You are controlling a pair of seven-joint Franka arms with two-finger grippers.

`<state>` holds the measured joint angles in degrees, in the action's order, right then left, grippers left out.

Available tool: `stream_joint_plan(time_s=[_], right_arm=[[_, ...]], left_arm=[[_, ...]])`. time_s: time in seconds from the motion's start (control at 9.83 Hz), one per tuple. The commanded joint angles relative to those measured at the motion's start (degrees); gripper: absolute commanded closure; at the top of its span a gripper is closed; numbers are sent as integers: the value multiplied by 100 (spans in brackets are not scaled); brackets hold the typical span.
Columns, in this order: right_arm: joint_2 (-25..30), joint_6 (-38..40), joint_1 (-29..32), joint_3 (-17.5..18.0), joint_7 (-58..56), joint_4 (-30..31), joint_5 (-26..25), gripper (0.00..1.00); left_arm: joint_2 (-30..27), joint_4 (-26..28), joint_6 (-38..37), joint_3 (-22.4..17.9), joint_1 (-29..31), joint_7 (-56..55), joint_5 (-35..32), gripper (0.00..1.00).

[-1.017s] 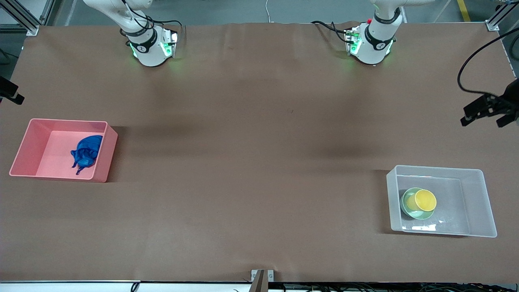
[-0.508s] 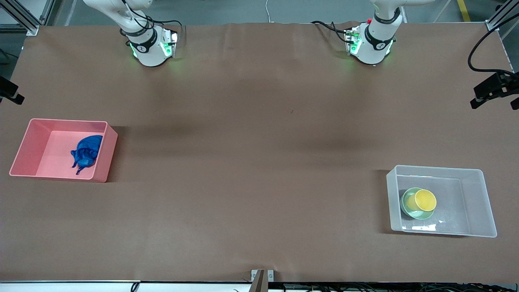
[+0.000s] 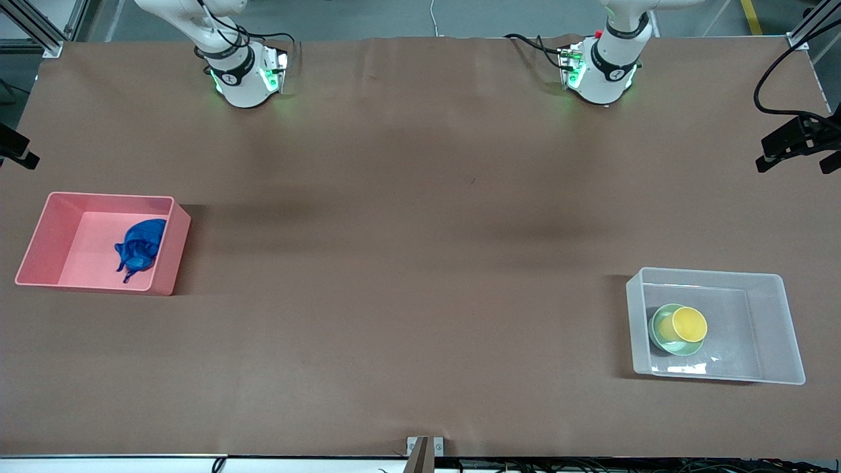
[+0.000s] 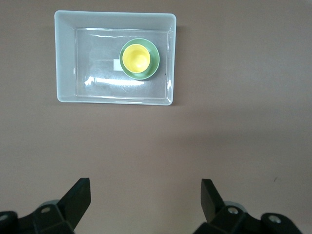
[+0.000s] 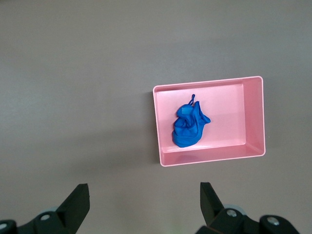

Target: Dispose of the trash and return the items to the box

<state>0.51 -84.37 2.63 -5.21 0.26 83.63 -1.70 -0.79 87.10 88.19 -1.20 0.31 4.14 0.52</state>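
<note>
now, front view: blue wad [image 3: 139, 248] lies in pink tub [image 3: 39, 236], mid-left of frame; yellow cup [image 3: 688, 324] sits in green bowl [image 3: 659, 323] inside clear box [image 3: 785, 328], lower right.
left wrist view: left hand [image 4: 145, 196] spread, empty, over bare bench [image 4: 243, 122].
right wrist view: right hand [image 5: 145, 197] spread, empty.
sorting looks finished; next, probably just park both arms.

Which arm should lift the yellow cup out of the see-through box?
Left. The open left gripper hangs at the clear box's end, yellow cup in its wrist view; the right gripper looks down on the pink tub.
</note>
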Motion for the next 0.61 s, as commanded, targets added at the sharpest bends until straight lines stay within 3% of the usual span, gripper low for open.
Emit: stream_joint_plan(time_s=[0.0, 0.51], right_arm=[[-7, 26, 10, 11, 88, -48, -6, 0], [-7, 26, 10, 11, 88, -48, -6, 0]], left_arm=[[-88, 264, -108, 32, 13, -54, -131, 0], [-88, 255, -222, 58, 13, -203, -131, 0]])
